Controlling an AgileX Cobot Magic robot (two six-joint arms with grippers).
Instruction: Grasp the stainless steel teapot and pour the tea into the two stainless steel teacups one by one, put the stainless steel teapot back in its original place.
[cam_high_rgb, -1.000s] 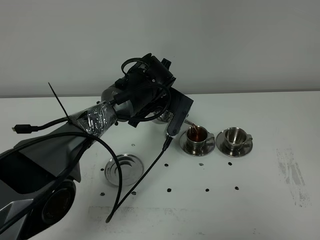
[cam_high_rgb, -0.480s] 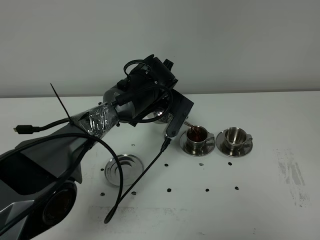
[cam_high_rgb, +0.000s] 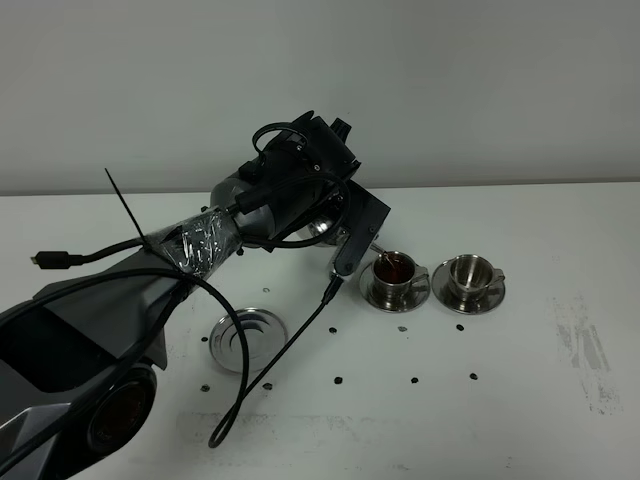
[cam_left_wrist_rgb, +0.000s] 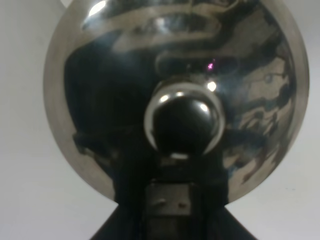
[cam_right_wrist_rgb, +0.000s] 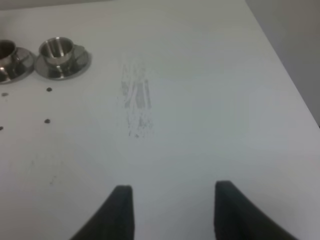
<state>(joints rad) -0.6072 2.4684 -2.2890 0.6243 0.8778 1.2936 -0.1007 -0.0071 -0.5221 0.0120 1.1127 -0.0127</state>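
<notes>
While holding teapot, left arm extends beside cup.

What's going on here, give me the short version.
The left gripper holds the stainless steel teapot in the air, spout by the left teacup, which has dark tea in it. The right teacup looks empty. The teapot's round stand lies bare nearer the front. The right gripper hangs empty off to the side.

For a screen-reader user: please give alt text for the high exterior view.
The left gripper holds a steel teapot, spout by the left cup, which holds reddish tea; the right cup beside it looks empty. A bare steel disc lies on the white table, nearer the camera.
</notes>
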